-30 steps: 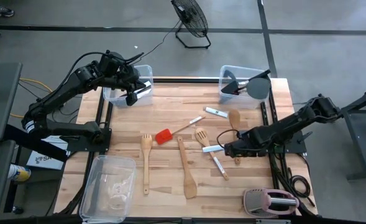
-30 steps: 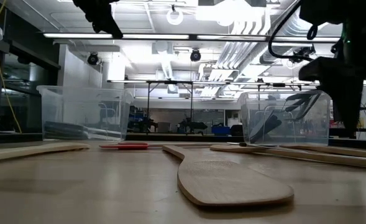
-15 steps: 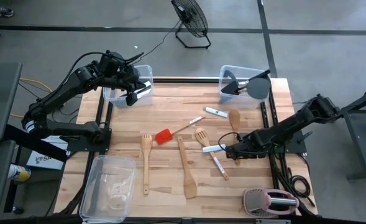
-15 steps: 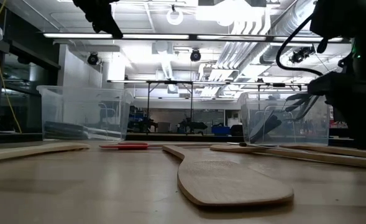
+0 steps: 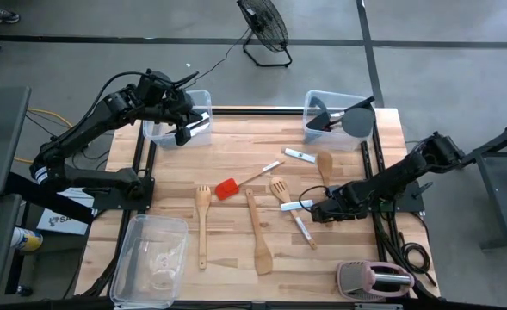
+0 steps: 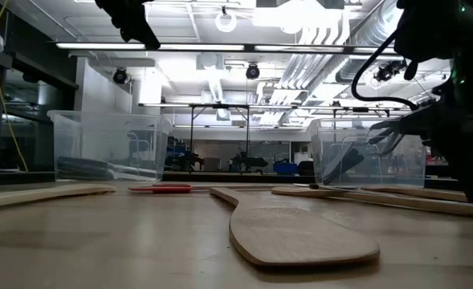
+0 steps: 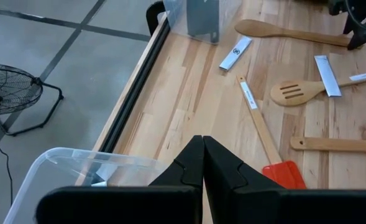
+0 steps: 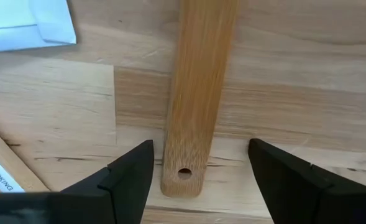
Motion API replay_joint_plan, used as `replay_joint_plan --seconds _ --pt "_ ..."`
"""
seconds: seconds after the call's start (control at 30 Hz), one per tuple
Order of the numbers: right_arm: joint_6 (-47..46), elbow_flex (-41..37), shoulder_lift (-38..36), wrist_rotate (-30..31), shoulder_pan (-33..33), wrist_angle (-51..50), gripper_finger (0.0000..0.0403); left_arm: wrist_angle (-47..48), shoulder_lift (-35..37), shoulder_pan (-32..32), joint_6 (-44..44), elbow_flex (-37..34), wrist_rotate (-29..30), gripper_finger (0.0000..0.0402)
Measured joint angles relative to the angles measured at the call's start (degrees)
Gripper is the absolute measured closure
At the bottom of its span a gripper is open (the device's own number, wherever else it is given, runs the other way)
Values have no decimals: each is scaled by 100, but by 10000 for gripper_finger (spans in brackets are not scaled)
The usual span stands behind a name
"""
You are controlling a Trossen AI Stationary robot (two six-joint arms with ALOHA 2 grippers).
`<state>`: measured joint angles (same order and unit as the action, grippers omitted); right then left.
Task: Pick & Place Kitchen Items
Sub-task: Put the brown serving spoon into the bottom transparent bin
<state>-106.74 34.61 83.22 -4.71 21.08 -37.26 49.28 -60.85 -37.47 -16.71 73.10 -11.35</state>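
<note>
Our right claw is low over the light wooden surface, and its two dark fingers stand wide apart with nothing held between them. Right in the gap lies the end of the long, pale wooden spoon handle, the end with the little round hole in it. The handle runs straight away from our claw, so its long side goes across the line between our two fingers, and one finger sits on each side of it. We think the next move only needs the claw to go down a bit and pinch, because the fingers already stand across the thin way of the handle. In the high view this pale wooden spoon lies near the right side of the surface, with its bowl toward the far edge. Our right claw is at the near end of it, so our right arm is much nearer to it than our left. Far off at the back left, our left claw is shut tight and empty, and it hangs over the clear plastic bin there.
</note>
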Motion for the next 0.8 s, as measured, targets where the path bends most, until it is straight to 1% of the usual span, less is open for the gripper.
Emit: replay_joint_plan --seconds 0.2,0.7,0.8 --pt "-240 -9 7 17 0 -30 180 7 1 -1 0 0 1 402" --pt "-210 -17 15 -34 2 -197 310 12 1 -1 0 0 1 402" --pt "-104 -17 15 -93 -2 -199 316 13 0 -1 0 0 1 402"
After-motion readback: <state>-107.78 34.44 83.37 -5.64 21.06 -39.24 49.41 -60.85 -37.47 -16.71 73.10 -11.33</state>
